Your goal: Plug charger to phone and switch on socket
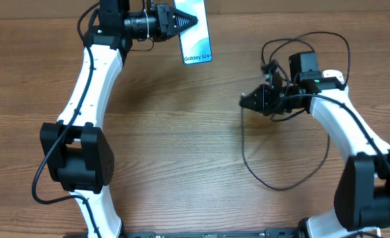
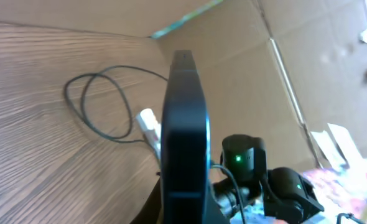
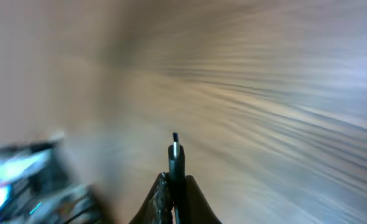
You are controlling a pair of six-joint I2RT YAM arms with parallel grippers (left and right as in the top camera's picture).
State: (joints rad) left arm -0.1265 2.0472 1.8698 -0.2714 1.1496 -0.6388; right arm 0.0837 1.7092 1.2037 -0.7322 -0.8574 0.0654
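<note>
Near the desk's [image 1: 182, 145] far edge, clenched one slim blue-to-white phone [image 1: 196, 39] in the left tool [image 1: 182, 22]. Pinched one black charger [image 1: 274, 188], looped across the desk, by its tip in the right tool [image 1: 248, 100].

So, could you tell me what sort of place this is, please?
Probably a lab or workshop test bench: a wood-grain table, cardboard wall behind it, and a left arm and right arm mounted at its near edge.
</note>
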